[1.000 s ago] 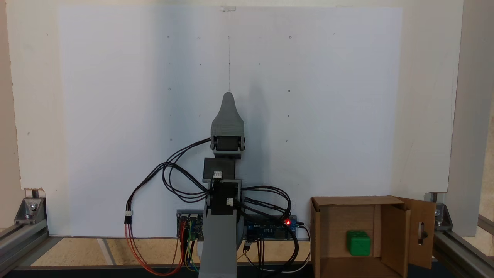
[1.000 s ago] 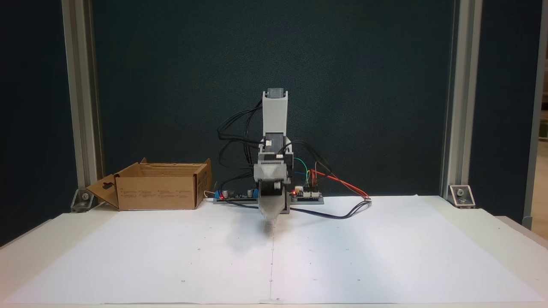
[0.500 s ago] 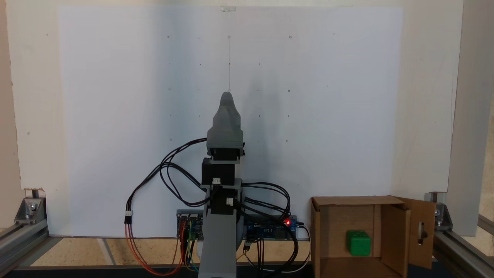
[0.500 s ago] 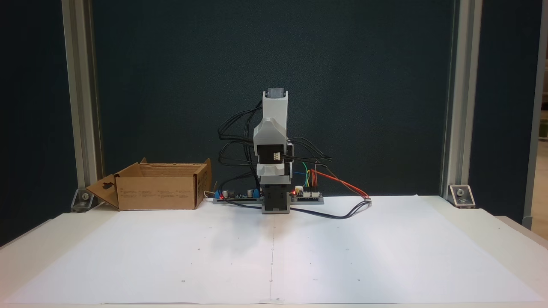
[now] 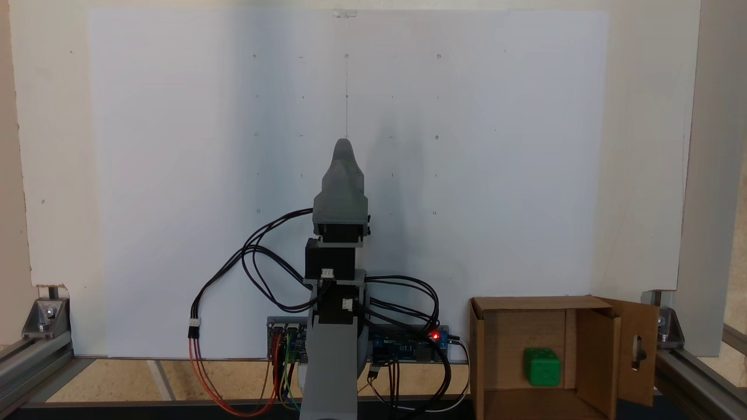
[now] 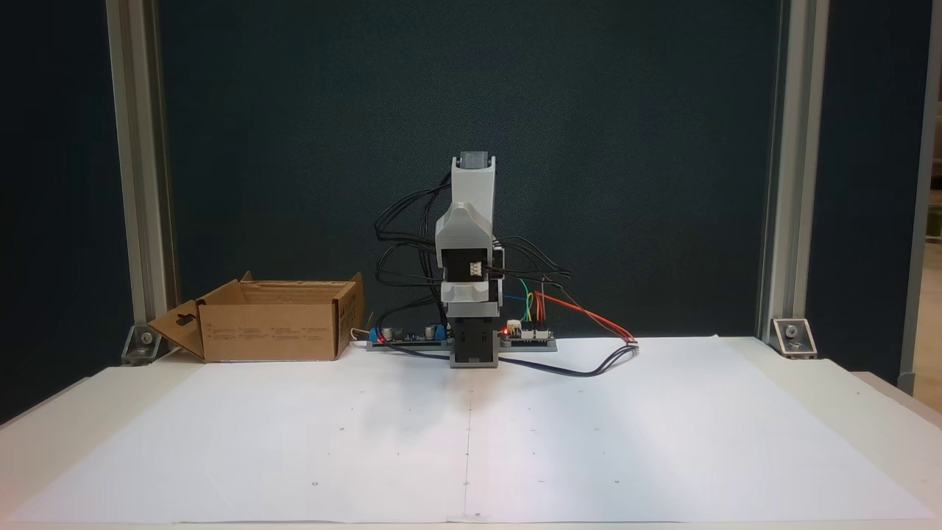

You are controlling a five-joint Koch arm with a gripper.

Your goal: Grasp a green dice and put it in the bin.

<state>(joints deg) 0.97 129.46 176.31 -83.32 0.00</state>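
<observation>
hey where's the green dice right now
In a fixed view, the green dice lies inside the cardboard bin at the lower right, on the box's floor, well right of the arm's base.

No readable text anywhere. The cardboard box (image 6: 272,322) has small dark print lines on its front wall in a fixed view, at about 9 o'clock from the arm base, but too small and blurred to read. The green dice (image 5: 541,367) shows recessed pips on its top face; count can't be told. The white paper sheet (image 6: 471,442) carries only tiny dot marks and a thin line, no characters.
</observation>
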